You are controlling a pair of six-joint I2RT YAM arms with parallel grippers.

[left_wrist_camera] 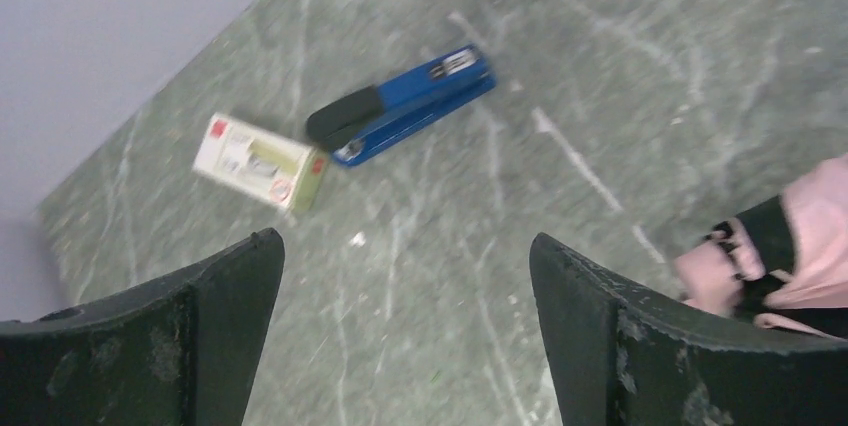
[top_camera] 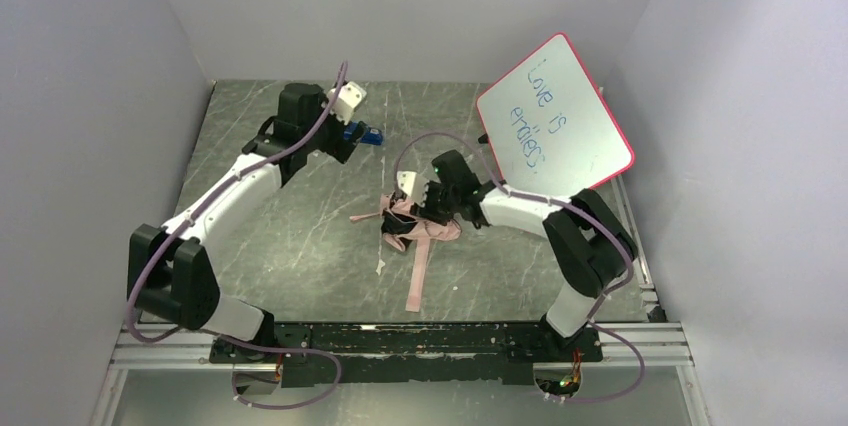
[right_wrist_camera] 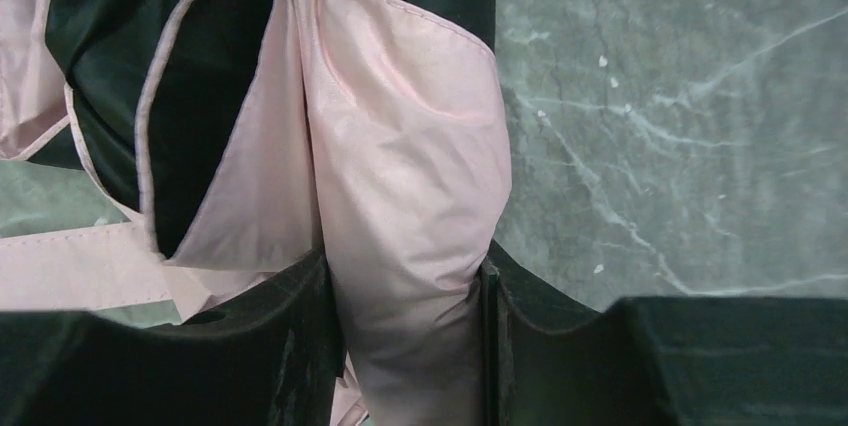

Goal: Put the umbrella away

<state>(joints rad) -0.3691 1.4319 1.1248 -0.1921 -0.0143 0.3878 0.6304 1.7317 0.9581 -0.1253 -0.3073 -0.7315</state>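
Note:
The umbrella (top_camera: 418, 229) lies collapsed near the middle of the table, pink and black fabric bunched, with a long pink strip trailing toward the near edge. My right gripper (top_camera: 412, 208) is shut on the umbrella; in the right wrist view a thick fold of the umbrella's pink fabric (right_wrist_camera: 410, 206) is pinched between the fingers (right_wrist_camera: 300, 336). My left gripper (left_wrist_camera: 405, 276) hangs wide open over bare table at the back left, nothing between its fingers. A corner of the umbrella (left_wrist_camera: 790, 246) shows at the right edge of the left wrist view.
A blue stapler (left_wrist_camera: 400, 106) and a small white box (left_wrist_camera: 260, 161) lie on the table beyond the left gripper, near the back wall. A pink-framed whiteboard (top_camera: 555, 116) leans at the back right. Grey walls close in three sides.

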